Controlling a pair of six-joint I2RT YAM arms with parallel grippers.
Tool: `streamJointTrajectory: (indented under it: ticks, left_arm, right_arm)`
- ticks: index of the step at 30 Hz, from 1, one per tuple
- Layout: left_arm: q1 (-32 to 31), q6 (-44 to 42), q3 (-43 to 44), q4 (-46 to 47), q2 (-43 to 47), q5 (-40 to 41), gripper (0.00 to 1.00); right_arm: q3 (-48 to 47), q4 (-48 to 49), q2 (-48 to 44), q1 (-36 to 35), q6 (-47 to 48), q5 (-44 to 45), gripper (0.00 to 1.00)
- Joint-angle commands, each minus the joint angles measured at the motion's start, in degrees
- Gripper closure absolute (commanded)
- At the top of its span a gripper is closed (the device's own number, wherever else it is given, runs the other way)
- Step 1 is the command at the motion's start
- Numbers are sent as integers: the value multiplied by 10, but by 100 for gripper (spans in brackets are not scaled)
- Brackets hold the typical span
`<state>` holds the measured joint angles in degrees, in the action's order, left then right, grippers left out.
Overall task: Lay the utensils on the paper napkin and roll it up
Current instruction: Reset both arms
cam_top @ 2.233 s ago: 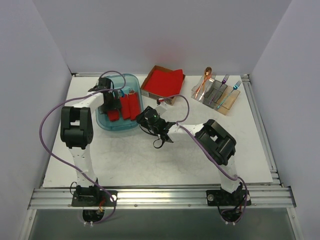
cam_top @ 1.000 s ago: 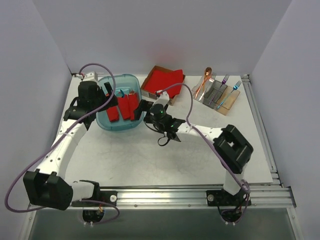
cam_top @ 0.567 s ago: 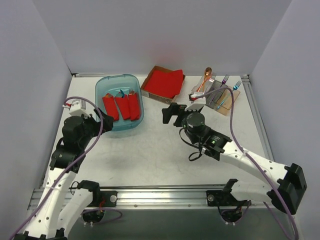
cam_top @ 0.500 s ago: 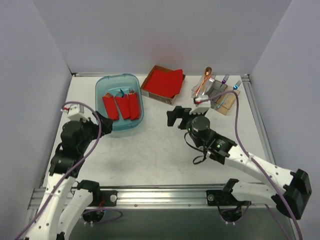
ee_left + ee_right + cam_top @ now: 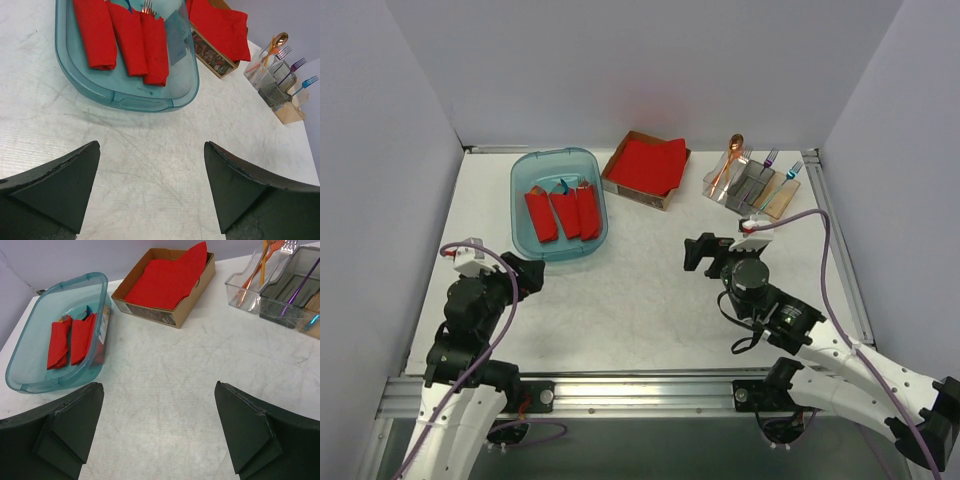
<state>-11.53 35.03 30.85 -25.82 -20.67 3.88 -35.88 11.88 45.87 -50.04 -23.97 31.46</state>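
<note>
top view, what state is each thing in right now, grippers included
left gripper: open, empty
right gripper: open, empty
utensils: some standing in the holder, others rolled in the red bundles
napkin stack: in the cardboard box, top sheet skewed
blue tub: uncovered
rolled bundles: three, lying side by side in the tub

the left arm (image 5: 470,312) and the right arm (image 5: 807,335) were raised over the table, well apart. the left gripper (image 5: 151,146) pointed forward, fingers spread wide and empty; the right gripper (image 5: 159,386) was likewise spread and empty.
</note>
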Motion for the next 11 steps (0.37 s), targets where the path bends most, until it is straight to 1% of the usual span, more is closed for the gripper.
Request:
streamJointTrajectory:
  ticks: [1,11]
  left_arm:
    - [-1,11,-3,31,13,7,6]
    - [-1,9,-2,28,16,16,6]
  right_arm:
    - [8,-10,-16,-5,-15,33,0]
    - [20,-35,-53,-5,-33,47,0]
